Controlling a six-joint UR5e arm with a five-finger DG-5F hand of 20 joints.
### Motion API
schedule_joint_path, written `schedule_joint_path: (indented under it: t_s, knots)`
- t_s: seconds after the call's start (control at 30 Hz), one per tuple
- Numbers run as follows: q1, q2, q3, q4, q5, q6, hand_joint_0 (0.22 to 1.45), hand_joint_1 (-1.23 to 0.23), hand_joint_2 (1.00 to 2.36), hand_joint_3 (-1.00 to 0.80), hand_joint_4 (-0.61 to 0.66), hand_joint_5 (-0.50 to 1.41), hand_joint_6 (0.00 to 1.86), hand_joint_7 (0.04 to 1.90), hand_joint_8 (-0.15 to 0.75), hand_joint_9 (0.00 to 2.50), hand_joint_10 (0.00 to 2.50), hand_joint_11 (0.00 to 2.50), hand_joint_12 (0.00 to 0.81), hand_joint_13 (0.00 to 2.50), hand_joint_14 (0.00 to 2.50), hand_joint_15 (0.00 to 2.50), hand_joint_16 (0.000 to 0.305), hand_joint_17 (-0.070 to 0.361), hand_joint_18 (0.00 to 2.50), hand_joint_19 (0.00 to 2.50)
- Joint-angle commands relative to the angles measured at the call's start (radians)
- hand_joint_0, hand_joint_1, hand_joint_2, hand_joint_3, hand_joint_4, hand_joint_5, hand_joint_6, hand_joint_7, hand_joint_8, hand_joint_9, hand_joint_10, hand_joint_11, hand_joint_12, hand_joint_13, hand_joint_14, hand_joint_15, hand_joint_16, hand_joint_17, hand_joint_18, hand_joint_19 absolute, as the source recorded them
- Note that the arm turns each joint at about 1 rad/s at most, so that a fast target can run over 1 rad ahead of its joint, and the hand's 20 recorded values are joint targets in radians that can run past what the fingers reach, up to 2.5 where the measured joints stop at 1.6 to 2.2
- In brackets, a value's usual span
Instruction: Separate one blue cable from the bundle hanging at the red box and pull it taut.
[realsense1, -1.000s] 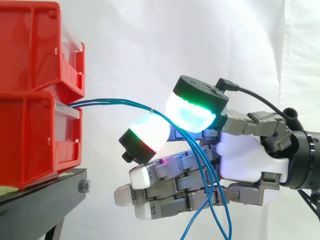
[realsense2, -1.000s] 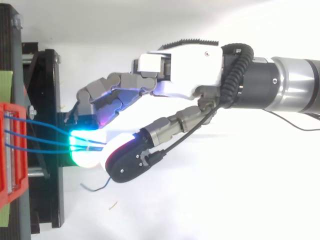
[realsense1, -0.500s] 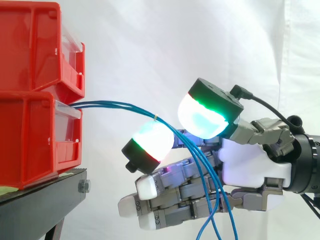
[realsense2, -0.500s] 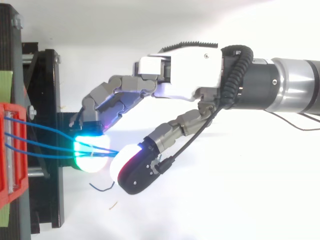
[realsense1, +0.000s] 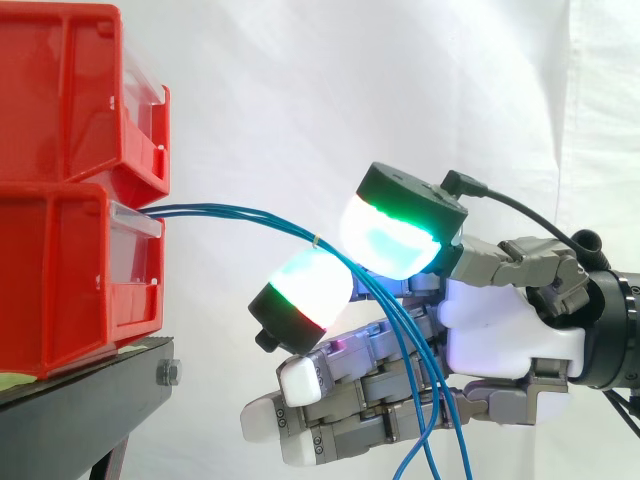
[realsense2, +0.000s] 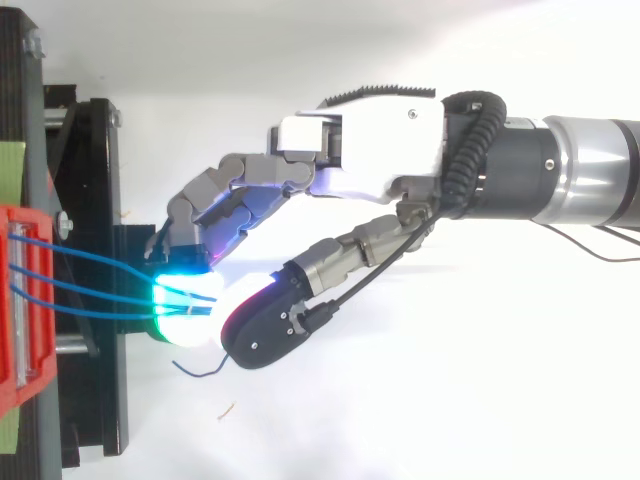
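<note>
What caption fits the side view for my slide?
Hand pinching the blue cables between its glowing fingertips, just off the stacked red bins; the cables sag, not yet taut.

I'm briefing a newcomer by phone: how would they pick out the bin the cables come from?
At the side view's left, a black stand carries two stacked red bins. Take the lower red bin: blue cables leave its front toward the hand, none from the upper red bin.

Counted: two red bins (realsense1: 60, 100), stacked at frame left; three blue cables (realsense1: 220, 211); one black stand (realsense1: 90, 390) at lower left; one hand (realsense1: 500, 330).
</note>
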Motion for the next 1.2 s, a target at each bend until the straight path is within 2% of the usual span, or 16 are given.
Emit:
schedule_joint_path:
  t_s: [0.0,0.17,0.33,0.73,0.93,1.0,1.03,1.17]
  knots:
    - [0.002,0.0,0.0,0.0,0.0,0.001,0.62,-0.7,1.01,-0.3,0.13,-0.18,0.82,0.95,0.291,0.7,0.01,0.47,0.284,0.6,0.01,0.21,0.024,0.054,0.38,0.08]
    - [0.003,0.0,0.0,0.0,0.002,0.008,0.63,-0.74,1.01,-0.31,0.13,-0.19,0.83,0.93,0.289,0.73,0.02,0.54,0.287,0.61,0.01,0.2,0.024,0.054,0.39,0.06]
    - [0.003,0.0,0.0,0.0,0.002,0.024,0.64,-0.75,1.01,-0.34,0.13,-0.19,0.83,0.9,0.291,0.81,0.02,0.73,0.291,0.65,0.01,0.24,0.023,0.053,0.41,0.07]
    - [0.002,-0.001,0.0,-0.031,-0.009,0.066,0.7,-0.87,1.0,-0.47,0.15,-0.19,0.85,0.88,0.288,0.86,0.02,0.84,0.289,0.69,0.01,0.27,0.024,0.053,0.51,0.09]
    - [0.003,-0.001,0.0,-0.041,-0.012,0.066,0.59,-0.74,1.0,-0.5,0.15,-0.18,0.84,0.92,0.302,0.9,0.02,0.82,0.289,0.72,0.01,0.29,0.024,0.053,0.51,0.13]
    - [0.003,0.0,0.0,-0.051,-0.017,0.066,0.59,-0.71,1.0,-0.5,0.15,-0.17,0.83,0.93,0.304,0.92,0.02,0.82,0.293,0.73,0.01,0.29,0.023,0.052,0.52,0.14]
    - [0.003,-0.001,0.0,-0.051,-0.017,0.066,0.6,-0.64,1.0,-0.5,0.15,-0.17,0.83,0.93,0.298,0.93,0.02,0.83,0.289,0.73,0.01,0.29,0.023,0.052,0.51,0.15]
    - [0.0,-0.001,0.0,-0.052,-0.018,0.067,0.61,-0.63,1.0,-0.47,0.12,-0.17,0.83,0.95,0.297,0.93,0.02,0.82,0.287,0.73,0.01,0.3,0.023,0.051,0.51,0.16]
